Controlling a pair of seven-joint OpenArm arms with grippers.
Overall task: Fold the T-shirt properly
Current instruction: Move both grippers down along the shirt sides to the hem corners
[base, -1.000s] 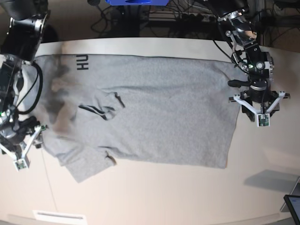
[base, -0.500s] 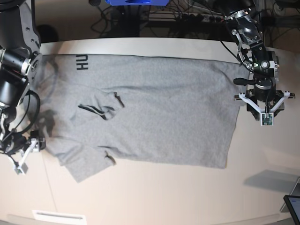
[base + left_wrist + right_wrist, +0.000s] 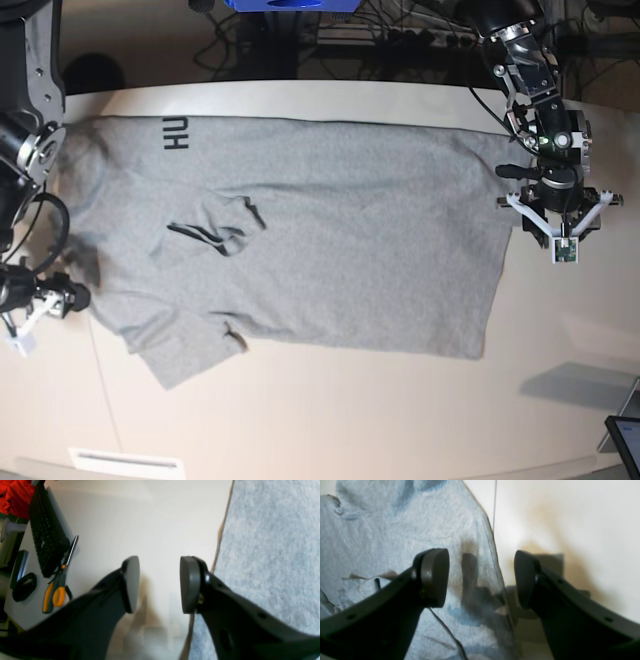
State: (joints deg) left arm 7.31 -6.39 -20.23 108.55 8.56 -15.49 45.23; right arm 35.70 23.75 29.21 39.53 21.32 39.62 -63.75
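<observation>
Over the last second my right end effector had come down over the edge of the shirt, which lay flat on the worktop, while the left end effector barely moved; both gaped wide and empty, so no fold had begun.

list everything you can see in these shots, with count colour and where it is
T-shirt: one, light heather grey with black lettering, spread flat across the table, a fold near its collar end
table: one, cream white, under the shirt
scissors: one pair, orange handles, on the table near its edge
keyboard: one, black, beside the scissors
red cloth: one, red, top corner of the left wrist view
left hand: one, black pads, open, over bare table beside the shirt's hem
right hand: one, black pads, open, straddling the shirt's edge
</observation>
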